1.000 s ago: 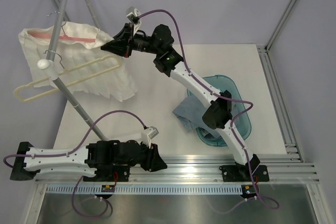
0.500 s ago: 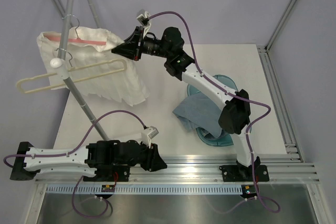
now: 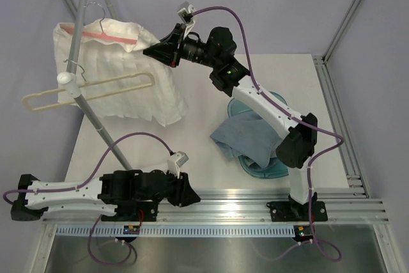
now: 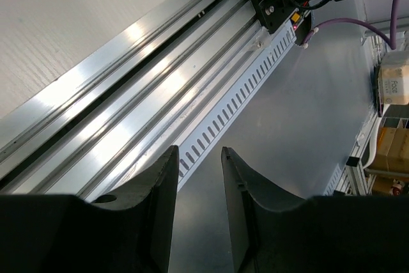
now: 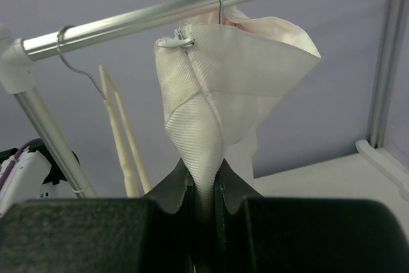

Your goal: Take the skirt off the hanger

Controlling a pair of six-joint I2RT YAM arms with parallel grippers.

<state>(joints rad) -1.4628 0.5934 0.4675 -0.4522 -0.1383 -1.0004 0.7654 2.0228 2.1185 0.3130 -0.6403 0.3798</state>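
Seen from above, a white ribbed fabric skirt (image 3: 137, 78) hangs from a pink bar hanger with a wire hook (image 3: 105, 32). The hanger sits on a slanted silver metal rail (image 3: 78, 30) over the far left corner of a white table (image 3: 192, 100). The right gripper (image 3: 150, 51) is raised at the skirt's upper right corner, pinching a fold of the cloth. An empty cream plastic hanger (image 3: 89, 91) hangs lower on the same rail, in front of the skirt. A crumpled blue cloth (image 3: 239, 135) drapes over the rim of a teal plastic basin (image 3: 295, 151) at the right.

Only the right wrist view shows the pinch up close: the fabric narrows to a neck between the black fingers (image 5: 236, 190). A small metal clip (image 5: 176, 43) sits at the skirt's top edge.

The left gripper (image 3: 188, 193) lies low by the near aluminium frame (image 3: 255, 196). Its own wrist view shows the fingers slightly apart with nothing between them. At that view's right edge stands a white box (image 4: 393, 84) whose dark print is too small to read.
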